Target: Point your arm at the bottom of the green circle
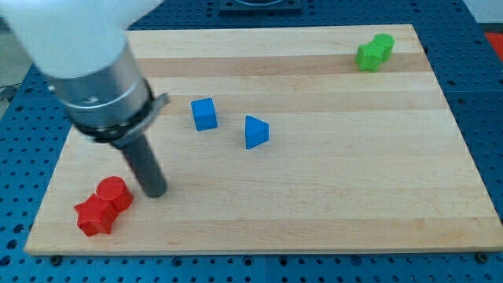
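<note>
my tip sat at the view's lower left, just beside the red cylinder and the red star, well apart from the green circle, which touched a second green block at the view's top right. the pointing looked barely begun; nearly the whole crossing was left. there was no claw, only a rod. the wooden surface also carried a blue cube and a blue triangle, over a blue perforated bench
</note>
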You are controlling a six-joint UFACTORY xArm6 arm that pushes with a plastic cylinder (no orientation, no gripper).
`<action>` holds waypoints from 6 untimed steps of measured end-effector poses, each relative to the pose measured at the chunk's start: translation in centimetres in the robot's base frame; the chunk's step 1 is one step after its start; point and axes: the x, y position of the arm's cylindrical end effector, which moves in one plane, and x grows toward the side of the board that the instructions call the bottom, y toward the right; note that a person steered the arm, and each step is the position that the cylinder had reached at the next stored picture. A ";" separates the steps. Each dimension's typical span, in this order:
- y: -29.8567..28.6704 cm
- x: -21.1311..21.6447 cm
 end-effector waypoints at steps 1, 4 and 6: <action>9.6 -2.0; 33.0 -19.3; 34.0 -22.1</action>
